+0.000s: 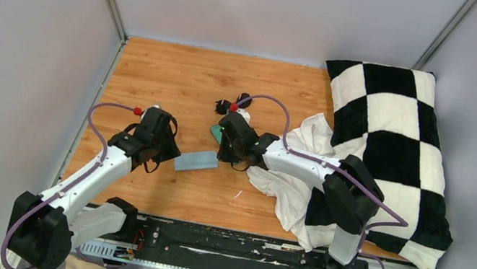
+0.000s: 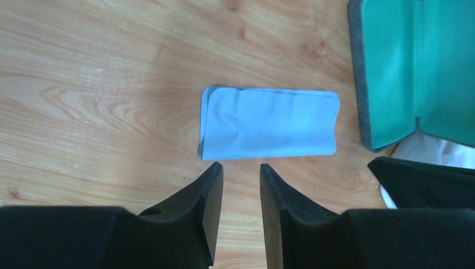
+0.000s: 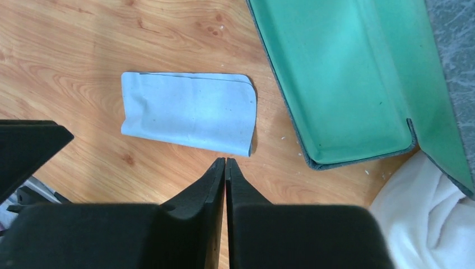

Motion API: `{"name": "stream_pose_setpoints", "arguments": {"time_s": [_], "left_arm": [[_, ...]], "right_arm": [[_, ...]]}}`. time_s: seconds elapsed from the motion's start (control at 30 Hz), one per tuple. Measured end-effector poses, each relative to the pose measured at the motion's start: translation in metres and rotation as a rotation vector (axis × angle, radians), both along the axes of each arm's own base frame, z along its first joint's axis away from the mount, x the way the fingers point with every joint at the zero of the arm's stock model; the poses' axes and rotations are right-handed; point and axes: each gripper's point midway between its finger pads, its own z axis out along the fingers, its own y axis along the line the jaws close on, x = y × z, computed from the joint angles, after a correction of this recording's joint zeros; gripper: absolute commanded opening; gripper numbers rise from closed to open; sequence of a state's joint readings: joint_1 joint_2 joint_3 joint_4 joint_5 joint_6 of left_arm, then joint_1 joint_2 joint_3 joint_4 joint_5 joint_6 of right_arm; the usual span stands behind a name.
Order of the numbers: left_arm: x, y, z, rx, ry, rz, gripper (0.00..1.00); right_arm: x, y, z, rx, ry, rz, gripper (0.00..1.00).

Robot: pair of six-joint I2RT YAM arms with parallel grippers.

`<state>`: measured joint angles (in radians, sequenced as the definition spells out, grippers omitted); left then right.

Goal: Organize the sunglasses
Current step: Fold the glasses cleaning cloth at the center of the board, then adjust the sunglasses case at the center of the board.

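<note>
The sunglasses (image 1: 233, 103) appear as two small dark rounded shapes on the wood floor just beyond my right wrist, partly hidden by its cable. They show in neither wrist view. The open grey-blue case with a teal inside (image 1: 215, 132) lies under my right gripper and is empty in the left wrist view (image 2: 414, 67) and the right wrist view (image 3: 347, 84). My left gripper (image 2: 241, 166) is open and empty, just short of a folded light blue cloth (image 2: 269, 123). My right gripper (image 3: 225, 161) is shut and empty, between the cloth (image 3: 190, 112) and the case.
The light blue cloth (image 1: 196, 161) lies between the two grippers. A rumpled white cloth (image 1: 295, 173) lies under the right arm. A black-and-white checked pillow (image 1: 394, 146) fills the right side. Grey walls enclose the wooden floor (image 1: 180, 73).
</note>
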<state>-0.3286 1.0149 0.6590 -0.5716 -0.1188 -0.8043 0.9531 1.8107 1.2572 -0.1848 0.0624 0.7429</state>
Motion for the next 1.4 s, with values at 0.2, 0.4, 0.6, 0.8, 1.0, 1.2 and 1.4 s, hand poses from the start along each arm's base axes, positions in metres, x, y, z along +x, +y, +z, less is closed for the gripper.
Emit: {"name": "stream_pose_setpoints", "arguments": {"time_s": [0.2,0.4,0.6,0.8,1.0,1.2,1.4], "left_arm": [[-0.020,-0.005,-0.030,-0.035,0.062,-0.032,0.30],[-0.012,-0.014,-0.037,-0.067,0.052,-0.049,0.25],[0.002,-0.019,-0.049,-0.063,0.072,-0.057,0.19],[-0.008,-0.015,-0.070,-0.036,0.147,-0.050,0.19],[-0.016,-0.013,-0.073,-0.042,0.144,-0.049,0.23],[-0.006,-0.012,-0.049,-0.014,0.101,-0.081,0.39],[0.045,-0.026,0.001,0.015,-0.054,-0.169,0.44]], "right_arm": [[-0.005,0.003,-0.012,-0.012,0.017,0.019,0.00],[-0.008,0.005,-0.032,-0.052,0.046,0.034,0.00],[-0.005,0.013,-0.039,-0.068,0.053,0.053,0.00],[-0.008,0.008,-0.055,-0.108,0.076,0.062,0.00],[-0.008,0.007,-0.057,-0.119,0.076,0.068,0.00],[-0.006,-0.009,-0.024,-0.120,0.011,0.044,0.00],[0.021,-0.040,0.057,-0.012,-0.140,-0.053,0.05]]}}
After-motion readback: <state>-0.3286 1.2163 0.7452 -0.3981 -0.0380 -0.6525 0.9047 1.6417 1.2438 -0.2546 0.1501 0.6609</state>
